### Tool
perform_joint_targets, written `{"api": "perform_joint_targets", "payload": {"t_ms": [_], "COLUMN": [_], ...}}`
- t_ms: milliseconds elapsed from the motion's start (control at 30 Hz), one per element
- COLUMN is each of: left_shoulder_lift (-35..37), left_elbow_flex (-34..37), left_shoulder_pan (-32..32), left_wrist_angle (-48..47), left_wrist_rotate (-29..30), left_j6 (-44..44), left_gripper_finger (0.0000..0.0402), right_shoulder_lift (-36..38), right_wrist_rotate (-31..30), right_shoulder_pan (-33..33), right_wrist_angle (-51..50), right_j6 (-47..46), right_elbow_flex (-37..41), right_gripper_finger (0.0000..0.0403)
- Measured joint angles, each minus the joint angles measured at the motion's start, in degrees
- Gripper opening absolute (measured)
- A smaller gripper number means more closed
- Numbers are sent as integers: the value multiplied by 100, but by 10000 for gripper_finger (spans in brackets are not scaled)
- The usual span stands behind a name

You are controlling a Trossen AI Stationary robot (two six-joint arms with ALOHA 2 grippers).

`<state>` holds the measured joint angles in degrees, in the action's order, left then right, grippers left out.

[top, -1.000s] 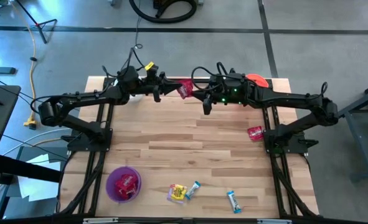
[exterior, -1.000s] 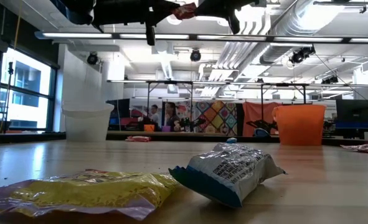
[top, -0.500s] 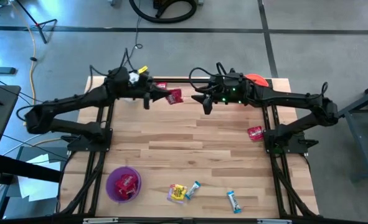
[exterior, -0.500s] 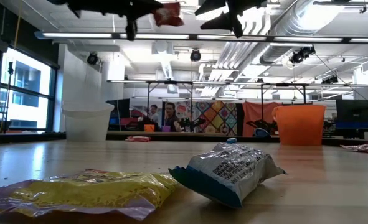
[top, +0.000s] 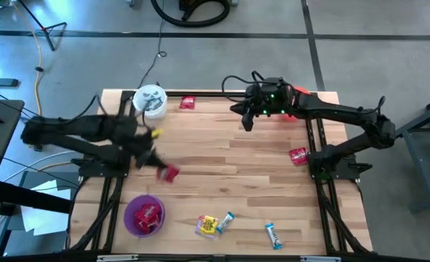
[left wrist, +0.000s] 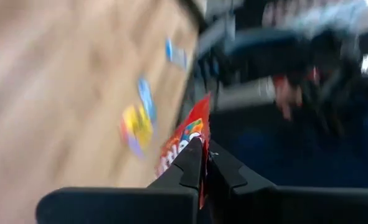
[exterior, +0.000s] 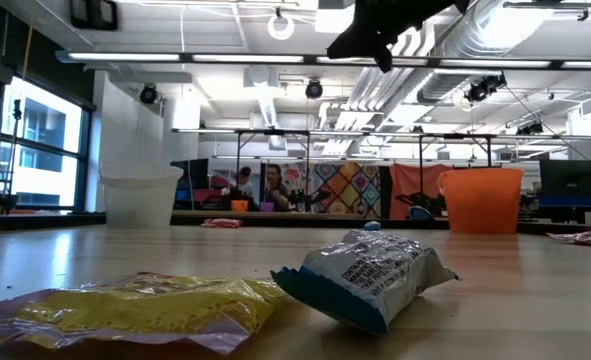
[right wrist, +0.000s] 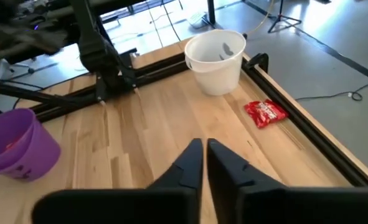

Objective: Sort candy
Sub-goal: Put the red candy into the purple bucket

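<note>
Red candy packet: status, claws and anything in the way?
Left claw shut on shiny red candy packet, above the table near purple bucket. Right claw shut, empty, high at far edge. Path looks clear.

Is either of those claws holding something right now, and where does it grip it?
The left gripper pinches a red candy by one edge of its wrapper. The right gripper is shut and holds nothing.

Three buckets stand on the surface [top: 222,156]: one white [top: 150,101], one orange [exterior: 480,200], one purple [top: 143,215]. Red sweets outside the buckets number three: one near the white bucket [top: 187,102], one at the right side [top: 297,155], one pinched in the left pincer [top: 170,173]. There are two light-blue sweets [top: 225,221] [top: 273,235] and one yellow sweet [top: 206,225].
</note>
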<state>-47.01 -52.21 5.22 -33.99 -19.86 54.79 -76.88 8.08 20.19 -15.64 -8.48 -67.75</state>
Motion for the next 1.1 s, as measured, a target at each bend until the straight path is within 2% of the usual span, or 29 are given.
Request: {"api": "perform_joint_targets", "payload": {"t_ms": [67, 233, 400, 633, 833, 1100], "left_shoulder_lift": [-5, -136, -476, -646, -935, -1077], "left_elbow_flex": [-100, -106, -7, 881, 1235, 1191], "left_shoulder_pan": [649, 2161, 2999, 3140, 3138, 3138], "left_wrist_angle": [-278, -544, -1067, 25, 55, 109], "left_wrist_rotate": [5, 195, 540, 556, 496, 211], "left_j6": [517, 1745, 2131, 2804, 2916, 2851], "left_gripper_finger": [0, 0, 0, 0, 4, 61], "right_shoulder_lift": [0, 0, 0, 0, 0, 0], "right_wrist_rotate": [138, 455, 400, 396, 393, 391], "right_shoulder_pan": [114, 326, 384, 384, 384, 384], "right_wrist_angle": [-40, -182, -211, -211, -216, -257], "right_j6": [75, 104, 149, 235, 198, 109], "right_elbow_flex": [0, 0, 0, 0, 0, 0], "right_gripper_finger": [7, 18, 2, 1, 1, 0]}}
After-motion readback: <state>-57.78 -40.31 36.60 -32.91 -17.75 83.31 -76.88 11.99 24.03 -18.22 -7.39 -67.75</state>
